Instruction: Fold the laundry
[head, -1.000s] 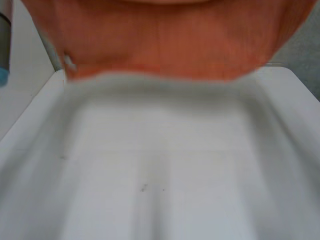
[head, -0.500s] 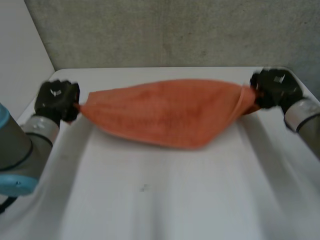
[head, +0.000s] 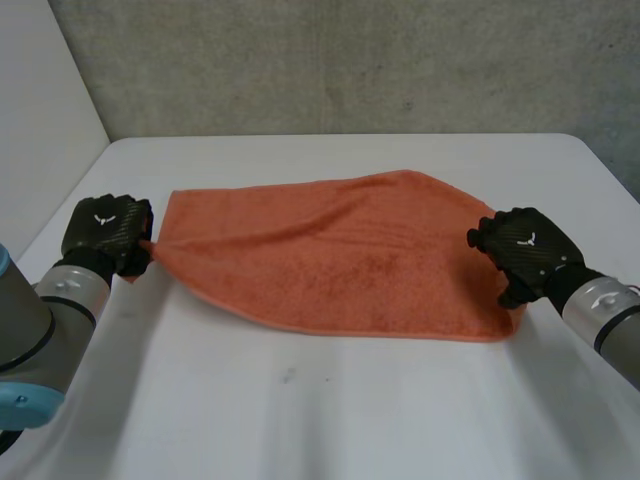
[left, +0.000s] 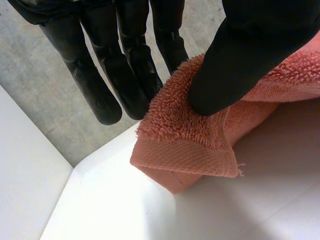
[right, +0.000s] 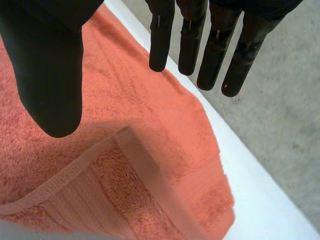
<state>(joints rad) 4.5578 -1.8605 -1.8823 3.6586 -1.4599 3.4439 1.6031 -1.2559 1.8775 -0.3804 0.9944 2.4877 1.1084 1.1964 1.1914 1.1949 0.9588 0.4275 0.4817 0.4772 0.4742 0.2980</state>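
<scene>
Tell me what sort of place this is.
Probably a robotics lab or test bench, not a home: a plain white table, a rough grey concrete wall behind it, an orange towel between the robot's left hand and right hand.

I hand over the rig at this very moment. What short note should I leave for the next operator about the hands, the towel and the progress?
Left hand: shut, thumb and fingers pinching a corner of the orange towel at its left end.
Right hand: open, fingers straight, over the towel's right end, not gripping it.
Towel: lies spread across the white table, a little wrinkled.
Done: towel laid out.
Left: grip the right end, then fold; no finished fold is visible yet.
</scene>
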